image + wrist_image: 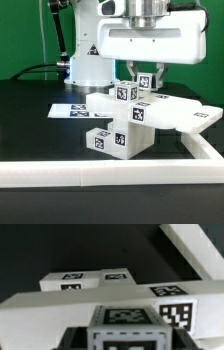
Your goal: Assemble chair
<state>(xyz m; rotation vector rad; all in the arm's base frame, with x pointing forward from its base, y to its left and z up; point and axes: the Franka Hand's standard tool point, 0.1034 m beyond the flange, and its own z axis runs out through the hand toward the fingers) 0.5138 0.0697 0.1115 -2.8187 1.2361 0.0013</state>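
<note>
Chair [128,118] parts stand stacked on the black surface [30,125]; the jaws of the gripper [144,78] grip a tagged white block [126,325] on top.

The chair parts [125,118] look like white plastic, smooth and faintly satin, with matt black-and-white printed tags stuck on their faces; the bench [30,120] beneath them is black and matt, with a slightly cloth-like look; the border rail [100,177] in front of the chair parts is smooth white plastic; the hand [150,72] above them has a smooth, glossy white casing.
</note>
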